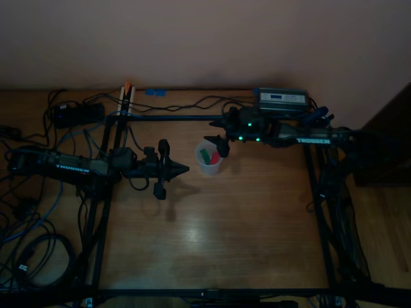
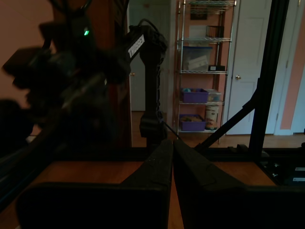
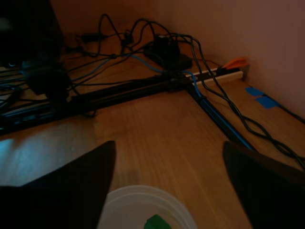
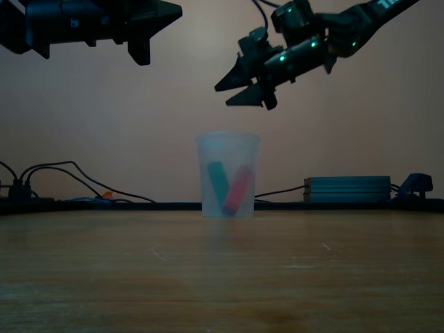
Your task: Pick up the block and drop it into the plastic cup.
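The plastic cup (image 4: 227,175) stands upright on the wooden bench (image 4: 222,277), and the red block (image 4: 236,190) leans inside it, just beside a green block (image 4: 219,176). In the exterior view the right claw (image 4: 236,89) hangs above the cup's rim, a little to the right, released and holding nothing. The left claw (image 1: 186,169) hovers left of the cup in the top view, clenched tight on nothing
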Motion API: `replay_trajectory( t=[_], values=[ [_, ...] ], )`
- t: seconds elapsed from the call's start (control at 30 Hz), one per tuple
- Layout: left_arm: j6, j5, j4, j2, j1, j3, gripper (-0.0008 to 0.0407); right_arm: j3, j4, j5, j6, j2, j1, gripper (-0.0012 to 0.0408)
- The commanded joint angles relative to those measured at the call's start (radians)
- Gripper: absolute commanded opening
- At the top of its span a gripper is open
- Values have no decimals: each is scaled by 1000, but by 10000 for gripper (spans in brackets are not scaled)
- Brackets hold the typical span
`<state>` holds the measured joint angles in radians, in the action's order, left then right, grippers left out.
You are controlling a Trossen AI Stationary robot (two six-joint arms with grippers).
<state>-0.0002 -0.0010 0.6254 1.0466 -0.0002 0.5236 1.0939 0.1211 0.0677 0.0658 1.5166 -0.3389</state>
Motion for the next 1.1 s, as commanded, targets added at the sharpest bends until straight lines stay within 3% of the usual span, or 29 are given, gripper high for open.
replay_trajectory(
  t=[0.0,0.43,0.73,1.07],
  values=[
    [0,0,1,0,0,0,0,-12,-40,5,-13,-64,0,236],
    [0,0,0,0,0,0,0,-289,-35,23,5,-509,1,-2],
    [0,0,0,0,0,0,0,-510,122,23,59,-643,0,45],
    [0,0,0,0,0,0,0,-519,126,23,74,-669,0,56]
  ],
)
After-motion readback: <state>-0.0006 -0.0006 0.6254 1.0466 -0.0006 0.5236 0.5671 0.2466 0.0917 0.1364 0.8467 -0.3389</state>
